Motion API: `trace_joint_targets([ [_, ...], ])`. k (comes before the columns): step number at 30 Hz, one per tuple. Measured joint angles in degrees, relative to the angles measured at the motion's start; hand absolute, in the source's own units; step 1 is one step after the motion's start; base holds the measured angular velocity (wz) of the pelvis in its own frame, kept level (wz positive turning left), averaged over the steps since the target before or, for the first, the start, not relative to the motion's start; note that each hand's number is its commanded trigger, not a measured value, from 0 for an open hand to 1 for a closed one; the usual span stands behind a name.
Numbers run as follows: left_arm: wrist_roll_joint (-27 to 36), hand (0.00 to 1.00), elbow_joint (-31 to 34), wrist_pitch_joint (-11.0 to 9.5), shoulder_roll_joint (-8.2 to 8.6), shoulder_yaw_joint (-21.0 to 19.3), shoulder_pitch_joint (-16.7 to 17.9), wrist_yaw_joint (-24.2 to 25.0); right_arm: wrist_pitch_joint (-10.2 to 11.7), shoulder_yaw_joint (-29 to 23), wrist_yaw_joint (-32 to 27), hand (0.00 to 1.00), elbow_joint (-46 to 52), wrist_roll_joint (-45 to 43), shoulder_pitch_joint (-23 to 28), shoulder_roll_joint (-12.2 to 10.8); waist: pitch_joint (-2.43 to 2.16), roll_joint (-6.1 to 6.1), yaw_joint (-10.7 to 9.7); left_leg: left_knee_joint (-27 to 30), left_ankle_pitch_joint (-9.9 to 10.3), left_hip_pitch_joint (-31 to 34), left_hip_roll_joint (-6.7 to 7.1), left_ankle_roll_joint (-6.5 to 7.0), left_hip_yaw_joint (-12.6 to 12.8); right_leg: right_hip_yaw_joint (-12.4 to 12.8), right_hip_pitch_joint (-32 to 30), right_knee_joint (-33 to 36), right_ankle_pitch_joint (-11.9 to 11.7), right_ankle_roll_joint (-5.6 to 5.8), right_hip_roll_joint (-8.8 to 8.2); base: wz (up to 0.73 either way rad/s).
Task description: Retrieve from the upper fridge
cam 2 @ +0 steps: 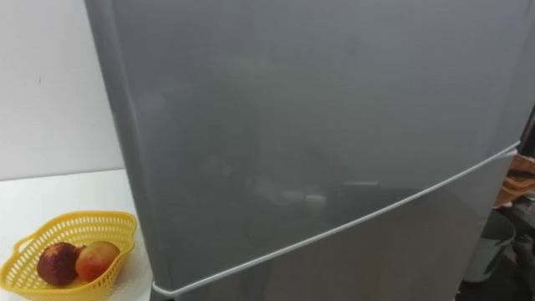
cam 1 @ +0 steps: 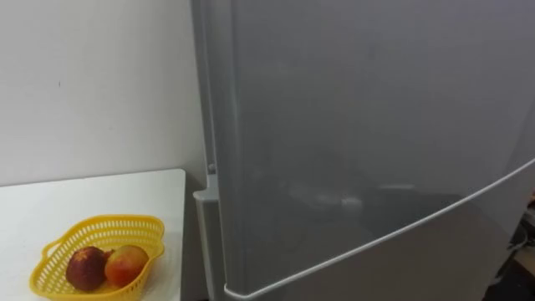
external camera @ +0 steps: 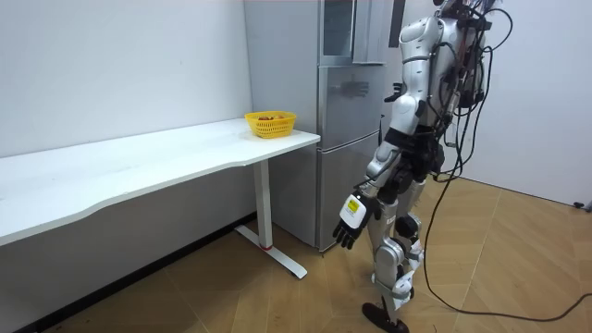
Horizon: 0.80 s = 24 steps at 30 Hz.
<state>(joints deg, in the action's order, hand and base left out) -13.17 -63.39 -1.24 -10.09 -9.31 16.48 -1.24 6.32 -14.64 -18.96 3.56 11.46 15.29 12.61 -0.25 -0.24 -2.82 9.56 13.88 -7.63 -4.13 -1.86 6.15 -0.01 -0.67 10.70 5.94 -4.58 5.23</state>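
Observation:
The grey fridge [cam 1: 376, 109] stands close in front of me, its upper door [cam 2: 318, 100] shut. A pale seam [cam 1: 401, 230] runs slantwise across, parting it from the lower door [cam 2: 393, 259], also shut. In the room view I stand upright facing the fridge [external camera: 347, 139]. My left hand [external camera: 351, 222] hangs low beside my leg with relaxed fingers, holding nothing and well away from the doors.
A white table [cam 1: 84, 201] joins the fridge on my left, along the wall. On it sits a yellow basket [cam 1: 50, 272] with two reddish fruits [cam 1: 109, 266]. A whitish container [cam 2: 493, 242] stands on the floor at the right of the fridge.

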Motion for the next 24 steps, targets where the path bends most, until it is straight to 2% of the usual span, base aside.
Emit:
trace_joint_targets([
  [3,-0.02,0.00,1.13,-0.08,0.31,0.01,-0.27,-1.02,0.59,-0.91,-4.21,0.00,1.99,-0.70,-0.01,-1.16,-0.03,0.01,-0.12,-0.03,0.00,-0.02,0.08,-0.01,0.36,0.27,-0.05,-0.07,0.18,0.05,-0.02,-0.03],
  [7,-0.35,0.00,1.13,0.00,0.30,0.01,-0.20,-1.07,0.67,-0.93,-8.16,0.00,7.02,-3.28,-0.07,-1.46,-0.03,0.05,0.04,-0.07,0.00,-0.01,0.08,-0.01,1.66,0.38,-0.14,-0.03,0.56,0.15,-0.04,-0.05],
  [8,-0.39,0.00,1.03,-0.01,0.31,0.01,-0.14,-0.92,0.67,-0.95,-9.26,0.00,9.67,-5.41,-0.20,-1.45,0.18,-0.29,0.13,-0.06,0.00,-0.01,0.08,-0.01,1.72,0.31,-0.14,-0.03,0.64,0.15,-0.03,0.00],
  [12,-0.32,0.00,-0.35,-0.21,0.29,-0.01,-0.92,-0.82,2.75,-0.35,-11.92,0.00,17.61,-14.83,-1.72,-1.21,0.22,-0.49,1.41,-0.10,-0.01,-0.13,0.05,-0.01,1.72,0.32,-0.07,-0.04,0.79,0.07,0.04,0.00],
  [15,-0.36,0.00,-0.94,-0.33,0.29,0.46,-1.27,-0.85,4.04,1.13,-12.21,0.00,20.03,-20.99,-3.44,-1.10,0.47,-1.10,1.74,-0.16,-0.01,0.06,0.00,-0.01,1.71,0.17,-0.12,-0.12,0.85,0.04,-0.04,0.07],
  [19,-0.34,0.00,-2.41,-0.48,0.23,1.46,-1.67,-0.41,3.90,3.42,-12.07,0.00,20.02,-24.84,-3.73,-1.10,0.37,-1.82,1.89,-0.24,-0.01,0.08,0.02,-0.01,1.65,-0.15,-0.14,-0.07,0.86,0.05,-0.09,-0.01],
  [24,-1.12,0.00,-2.38,-0.57,-0.03,2.85,-3.33,0.95,2.77,7.07,-8.43,0.00,20.00,-25.39,-5.45,-0.32,0.31,-1.48,3.36,-0.22,-0.02,0.34,-0.12,-0.01,1.59,-0.39,-0.44,-0.05,0.73,-0.10,-0.03,0.00],
])
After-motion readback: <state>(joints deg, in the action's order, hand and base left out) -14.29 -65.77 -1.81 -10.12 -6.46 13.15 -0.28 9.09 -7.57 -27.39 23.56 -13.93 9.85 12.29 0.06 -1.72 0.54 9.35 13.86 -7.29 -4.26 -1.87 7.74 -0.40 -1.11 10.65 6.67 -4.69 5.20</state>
